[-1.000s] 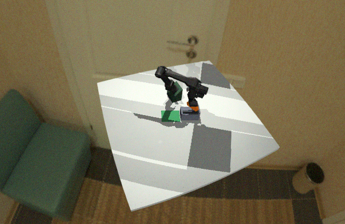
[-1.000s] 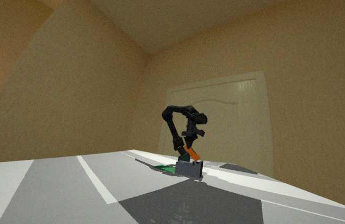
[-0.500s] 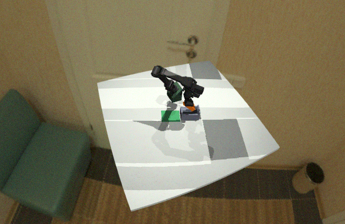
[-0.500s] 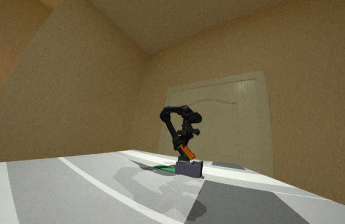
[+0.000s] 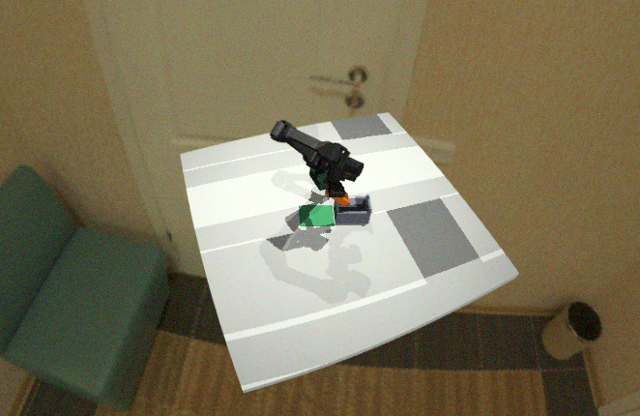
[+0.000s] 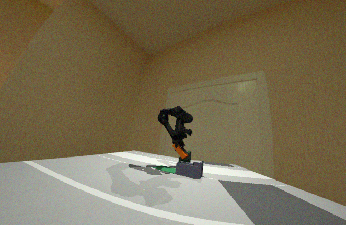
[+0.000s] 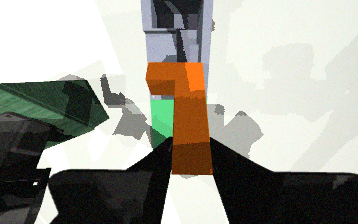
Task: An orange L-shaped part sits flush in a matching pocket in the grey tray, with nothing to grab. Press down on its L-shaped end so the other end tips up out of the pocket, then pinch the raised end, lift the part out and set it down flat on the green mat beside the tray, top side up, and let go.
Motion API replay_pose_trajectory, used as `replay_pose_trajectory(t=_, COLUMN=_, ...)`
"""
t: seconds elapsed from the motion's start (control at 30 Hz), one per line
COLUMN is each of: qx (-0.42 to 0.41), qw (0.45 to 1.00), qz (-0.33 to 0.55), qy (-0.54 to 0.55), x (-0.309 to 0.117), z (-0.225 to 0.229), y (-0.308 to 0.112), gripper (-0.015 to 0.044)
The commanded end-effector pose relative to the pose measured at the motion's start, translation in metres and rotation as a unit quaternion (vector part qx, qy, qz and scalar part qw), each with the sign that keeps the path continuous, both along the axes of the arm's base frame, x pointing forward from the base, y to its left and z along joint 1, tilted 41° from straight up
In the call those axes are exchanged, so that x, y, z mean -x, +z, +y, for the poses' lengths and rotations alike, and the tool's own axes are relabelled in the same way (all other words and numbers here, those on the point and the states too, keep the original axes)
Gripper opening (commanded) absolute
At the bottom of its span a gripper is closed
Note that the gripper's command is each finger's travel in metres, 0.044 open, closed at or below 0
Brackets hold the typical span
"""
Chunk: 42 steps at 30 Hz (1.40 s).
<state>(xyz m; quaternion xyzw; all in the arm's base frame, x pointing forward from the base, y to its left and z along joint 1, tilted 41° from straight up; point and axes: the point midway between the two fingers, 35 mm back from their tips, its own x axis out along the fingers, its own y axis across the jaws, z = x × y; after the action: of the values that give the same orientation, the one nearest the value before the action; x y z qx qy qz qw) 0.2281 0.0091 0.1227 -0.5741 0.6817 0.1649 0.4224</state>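
Observation:
The orange L-shaped part (image 5: 341, 198) (image 6: 181, 152) (image 7: 190, 117) hangs in the air, tilted, above the tray's mat-side end. My gripper (image 5: 332, 193) (image 6: 176, 145) (image 7: 189, 141) is shut on the part's straight end, and the L-shaped end points away and down in the wrist view. The grey tray (image 5: 352, 218) (image 6: 188, 170) (image 7: 207, 45) stands below, and its pocket shows no part in it. The green mat (image 5: 316, 216) (image 6: 165, 169) (image 7: 161, 112) lies flat beside the tray, partly hidden behind the part in the wrist view.
A dark green block-like object (image 5: 319, 178) (image 6: 187, 157) (image 7: 75, 107) stands behind the mat and tray, close to the arm; it is at the left in the wrist view. Arm shadows and grey patches lie across the white table (image 5: 301, 353) (image 6: 59, 201).

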Motion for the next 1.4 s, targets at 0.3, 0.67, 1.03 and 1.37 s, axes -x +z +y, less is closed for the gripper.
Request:
replay_pose_trajectory(t=0.3, qx=0.004, qw=1.000, qz=0.005, qy=0.002, x=0.024, z=-0.034, y=0.027, gripper=0.0000)
replay_pose_trajectory(t=0.67, qx=0.004, qw=1.000, qz=0.005, qy=0.002, x=0.040, z=-0.054, y=0.043, gripper=0.0000)
replay_pose_trajectory(t=1.03, qx=0.004, qw=1.000, qz=0.005, qy=0.002, x=0.040, z=-0.062, y=0.034, gripper=0.0000)
replay_pose_trajectory(t=1.37, qx=0.004, qw=1.000, qz=0.005, qy=0.002, x=0.040, z=-0.072, y=0.022, gripper=0.0000)
